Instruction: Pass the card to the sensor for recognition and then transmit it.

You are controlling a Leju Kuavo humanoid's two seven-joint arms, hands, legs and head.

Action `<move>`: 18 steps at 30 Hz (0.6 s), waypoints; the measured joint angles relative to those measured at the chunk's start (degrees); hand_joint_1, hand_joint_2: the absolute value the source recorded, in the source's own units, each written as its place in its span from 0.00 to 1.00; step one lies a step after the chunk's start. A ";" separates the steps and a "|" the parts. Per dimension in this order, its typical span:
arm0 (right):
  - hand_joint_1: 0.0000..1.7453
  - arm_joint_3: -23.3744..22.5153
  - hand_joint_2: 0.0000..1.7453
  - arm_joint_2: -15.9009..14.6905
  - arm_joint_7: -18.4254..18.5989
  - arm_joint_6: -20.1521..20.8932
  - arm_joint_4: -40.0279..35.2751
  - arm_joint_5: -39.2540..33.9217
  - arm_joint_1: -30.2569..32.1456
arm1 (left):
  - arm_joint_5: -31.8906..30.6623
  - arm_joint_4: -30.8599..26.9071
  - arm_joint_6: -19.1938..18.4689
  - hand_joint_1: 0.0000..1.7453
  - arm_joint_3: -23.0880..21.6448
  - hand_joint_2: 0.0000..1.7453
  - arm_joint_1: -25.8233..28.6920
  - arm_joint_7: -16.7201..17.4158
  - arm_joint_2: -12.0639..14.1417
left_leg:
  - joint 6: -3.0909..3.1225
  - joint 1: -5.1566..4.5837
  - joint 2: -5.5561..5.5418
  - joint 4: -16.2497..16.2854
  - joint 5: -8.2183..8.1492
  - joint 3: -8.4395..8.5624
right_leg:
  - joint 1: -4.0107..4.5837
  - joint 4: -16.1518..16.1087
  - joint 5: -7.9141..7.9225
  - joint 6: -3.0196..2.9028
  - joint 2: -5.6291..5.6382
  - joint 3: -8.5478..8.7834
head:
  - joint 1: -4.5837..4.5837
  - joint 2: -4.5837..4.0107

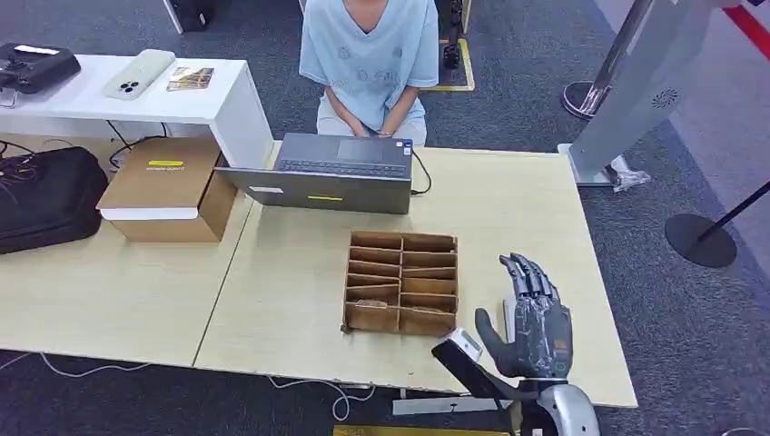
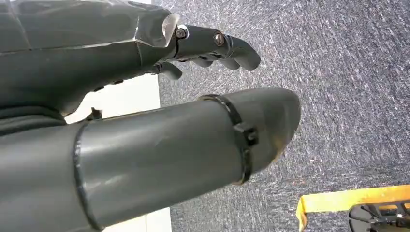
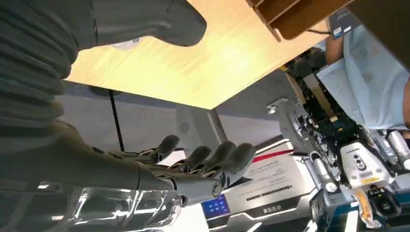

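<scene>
While the left robot hand point(image 2: 208, 48) seems loosely curled (empty), the right robot hand point(image 1: 531, 318) hovers spread above the table point(image 1: 527, 209).

Hidden and cropped elements at the work table.
You see the person point(image 1: 369, 64) cut off at the head view's top edge, and the right hand point(image 1: 531, 318) joined to an arm cropped at the bottom. The dividers of the wooden box point(image 1: 400, 282) hide whatever its compartments hold. In the left wrist view the left hand point(image 2: 145, 121) covers much of the grey carpet point(image 2: 338, 72).
</scene>
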 joint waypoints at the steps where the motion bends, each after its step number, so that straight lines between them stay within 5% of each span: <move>1: 0.36 0.42 1.00 0.00 0.00 0.44 0.17 0.02 -0.11 | -0.05 0.00 0.00 0.00 0.00 0.00 0.00 0.00 0.00 | 0.00 0.00 0.01 0.00 0.00 0.00 | 0.00 0.00 0.00 0.00 0.01 0.00 | 0.00 0.00; 7: 0.49 2.82 1.00 0.02 -0.11 1.95 1.23 0.04 -0.65 | -0.40 0.00 0.00 0.00 0.00 0.00 -0.03 0.00 -0.02 | 0.00 0.00 0.00 -0.01 0.00 0.00 | 0.00 0.00 0.00 0.00 0.00 0.00 | 0.00 0.00; 11: 0.47 4.33 1.00 0.02 -0.20 2.87 2.21 -0.20 -1.47 | -0.55 0.00 -0.05 0.00 0.00 0.00 -0.05 0.00 -0.02 | 0.00 0.00 0.00 -0.01 0.00 -0.01 | 0.00 0.00 0.00 0.00 0.00 0.00 | 0.00 0.00; 13: 0.37 5.01 1.00 0.02 -0.17 3.26 3.01 -0.30 -1.88 | -0.83 0.00 -0.05 0.00 0.00 0.00 -0.06 0.00 -0.02 | 0.00 0.00 0.00 -0.01 0.00 0.00 | 0.00 0.00 0.00 0.00 0.00 0.00 | 0.00 0.00; 18: 0.41 6.19 1.00 0.02 -0.09 3.50 5.40 -0.79 -2.89 | -1.49 0.00 -0.05 0.00 0.00 0.00 -0.10 -0.13 0.00 | 0.00 0.00 0.00 -0.01 0.00 0.00 | 0.00 0.00 0.00 0.00 0.00 0.00 | 0.00 0.00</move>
